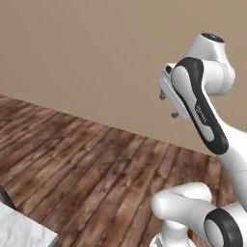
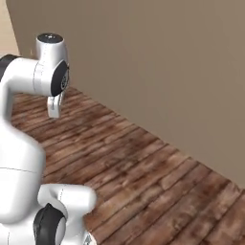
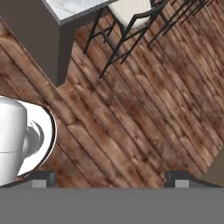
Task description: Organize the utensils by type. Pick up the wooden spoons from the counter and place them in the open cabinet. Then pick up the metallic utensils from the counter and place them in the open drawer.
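Note:
My gripper [image 1: 169, 106] is held high over bare wooden floor, facing a plain beige wall, with its jaws wide apart and nothing between them. It hangs below the wrist in the right base view [image 2: 54, 113]. In the hand view the two dark fingertips [image 3: 42, 177] stand far apart over the floor planks. A corner of the white marble counter [image 1: 23, 230] shows at the lower left, and its slab [image 3: 74, 8] on a dark base sits at the top of the hand view. The wooden spoons, metallic utensils, cabinet and drawer are out of view.
Bar stools [image 3: 131, 19] with thin black legs and a cream seat stand beside the counter end. The beige wall [image 1: 87, 58] runs across ahead, with wooden floor [image 2: 158, 182] between it and the base.

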